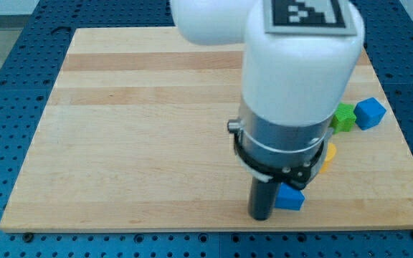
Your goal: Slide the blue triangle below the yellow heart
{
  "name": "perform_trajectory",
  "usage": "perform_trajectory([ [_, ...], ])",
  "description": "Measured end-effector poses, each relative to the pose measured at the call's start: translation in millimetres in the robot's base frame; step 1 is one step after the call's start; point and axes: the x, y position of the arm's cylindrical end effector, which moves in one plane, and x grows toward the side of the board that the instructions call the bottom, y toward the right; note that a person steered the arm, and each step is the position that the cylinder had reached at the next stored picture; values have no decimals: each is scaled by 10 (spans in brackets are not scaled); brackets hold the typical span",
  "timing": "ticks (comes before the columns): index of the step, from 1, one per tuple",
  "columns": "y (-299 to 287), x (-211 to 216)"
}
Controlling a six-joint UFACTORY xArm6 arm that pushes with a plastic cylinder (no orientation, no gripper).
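Blue perforated bench plate is surrounding a pale wooden surface, which is filling most of the view. No jaws are fitted on this arm, so no open or closed state applies; the arm is ending in a dark rod.

1. Tip position. My tip is resting near the view's bottom edge of the surface, right of centre. The white and grey arm body is hanging above it and covering much of the area behind.
2. Task item. The blue triangle is lying just beside the rod on the view's right, apparently touching it. Only part of the block is showing, so its shape is not fully confirmable.
3. Reference item. A yellow block, presumably the yellow heart, is peeking out from behind the arm, up and to the view's right of the blue triangle. Its outline is mostly hidden.
4. Other items. A green block and a blue cube are sitting close together near the view's right edge.

Progress judgement: the blue triangle is already sitting lower than the yellow block but slightly to the view's left. A short push toward the view's right is probably remaining.
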Motion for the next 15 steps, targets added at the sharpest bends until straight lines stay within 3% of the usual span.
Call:
perform_trajectory([
  [2,177,-274],
  [4,192,-102],
  [6,670,-115],
  [9,420,-172],
  [15,482,-404],
])
